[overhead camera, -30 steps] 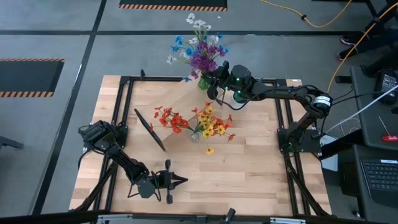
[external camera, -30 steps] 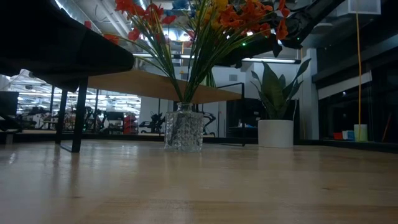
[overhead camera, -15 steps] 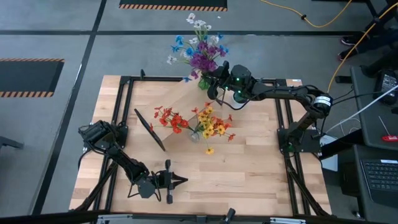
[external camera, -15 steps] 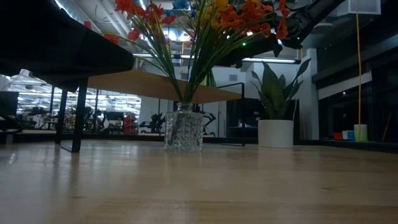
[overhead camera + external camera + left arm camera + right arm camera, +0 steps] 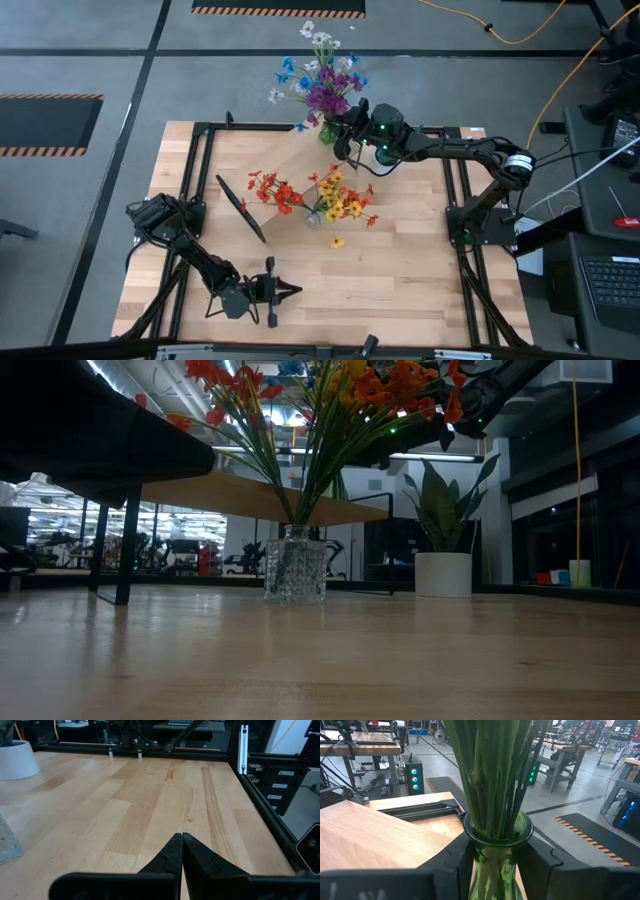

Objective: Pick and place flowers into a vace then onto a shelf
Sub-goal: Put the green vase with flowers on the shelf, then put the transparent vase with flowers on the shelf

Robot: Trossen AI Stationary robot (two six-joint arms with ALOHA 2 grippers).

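- The right gripper [image 5: 492,865], in the upper middle of the high view, has its fingers [image 5: 452,862] clamped on the neck of a green glass vase [image 5: 496,855] full of green stems.
- That vase holds the blue, purple and white flowers [image 5: 320,75] at the far edge of the shelf [image 5: 300,165].
- A clear glass vase [image 5: 294,565] with the red, orange and yellow flowers [image 5: 315,200] stands on the worktop [image 5: 400,270] at mid-frame.
- The left gripper [image 5: 181,851] rests at the lower left, fingers together.
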